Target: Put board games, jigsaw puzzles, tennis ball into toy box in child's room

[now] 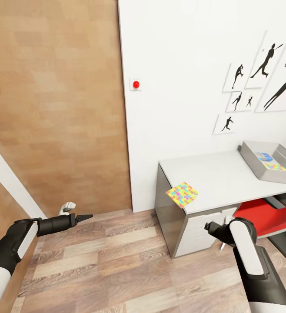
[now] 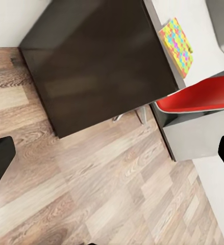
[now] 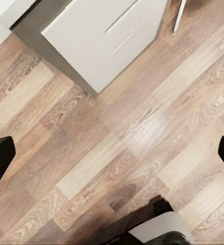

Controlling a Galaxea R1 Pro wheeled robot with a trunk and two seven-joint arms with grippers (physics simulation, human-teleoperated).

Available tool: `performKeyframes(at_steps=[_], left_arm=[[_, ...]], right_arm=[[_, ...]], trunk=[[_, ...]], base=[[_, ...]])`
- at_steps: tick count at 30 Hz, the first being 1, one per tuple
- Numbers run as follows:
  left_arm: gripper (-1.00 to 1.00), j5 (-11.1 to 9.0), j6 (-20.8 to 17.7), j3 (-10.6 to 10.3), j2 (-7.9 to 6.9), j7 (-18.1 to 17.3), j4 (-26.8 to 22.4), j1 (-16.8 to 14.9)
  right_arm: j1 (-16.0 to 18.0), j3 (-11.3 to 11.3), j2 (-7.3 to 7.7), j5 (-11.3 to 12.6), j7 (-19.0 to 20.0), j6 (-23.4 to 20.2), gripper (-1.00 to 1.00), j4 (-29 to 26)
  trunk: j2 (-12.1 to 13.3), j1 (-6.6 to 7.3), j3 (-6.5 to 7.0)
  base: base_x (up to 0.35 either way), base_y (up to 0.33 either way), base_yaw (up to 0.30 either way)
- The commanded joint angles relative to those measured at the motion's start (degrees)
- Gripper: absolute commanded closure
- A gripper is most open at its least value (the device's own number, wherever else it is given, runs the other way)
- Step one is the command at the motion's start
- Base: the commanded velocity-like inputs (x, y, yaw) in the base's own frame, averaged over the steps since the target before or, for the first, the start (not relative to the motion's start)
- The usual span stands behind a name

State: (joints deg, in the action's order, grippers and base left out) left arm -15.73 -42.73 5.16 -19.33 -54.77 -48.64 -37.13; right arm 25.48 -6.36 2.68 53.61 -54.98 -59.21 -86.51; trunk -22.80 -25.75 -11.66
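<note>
Multicoloured jigsaw puzzle [image 1: 182,194] at table [image 1: 221,178] corner, well apart from left gripper [image 1: 85,217].

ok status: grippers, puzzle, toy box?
Left gripper and right gripper open, empty. One jigsaw puzzle overhangs the table corner. Toy box on the table, already holding items.

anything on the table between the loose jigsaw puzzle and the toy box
No. In the head view the jigsaw puzzle overhangs the table's near corner, the toy box sits at the far end, and only bare white top lies between.
</note>
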Motion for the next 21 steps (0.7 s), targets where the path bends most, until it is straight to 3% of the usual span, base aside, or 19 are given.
performKeyframes(at_steps=[1,12,21], left_arm=[[-1.00,-0.17,-0.34,0.03,-0.01,-0.08,-0.01,-0.05],[-1.00,-0.17,-0.34,0.02,0.14,-0.08,0.02,-0.05],[-1.00,-0.11,-0.34,0.02,0.70,-0.06,0.00,-0.05]], right_arm=[[-0.24,-0.01,0.00,0.57,-0.61,-0.23,-1.00,0.29],[-2.11,-0.05,0.01,0.31,-0.61,1.42,-1.00,12.46],[-2.19,0.08,0.38,0.27,-0.22,10.00,-1.00,26.65]], trunk=[[-0.11,-0.04,-0.02],[-0.11,-0.04,1.02],[-0.11,-0.04,1.76]], base=[[0.000,0.000,0.000],[0.000,0.000,0.000],[0.000,0.000,0.024]])
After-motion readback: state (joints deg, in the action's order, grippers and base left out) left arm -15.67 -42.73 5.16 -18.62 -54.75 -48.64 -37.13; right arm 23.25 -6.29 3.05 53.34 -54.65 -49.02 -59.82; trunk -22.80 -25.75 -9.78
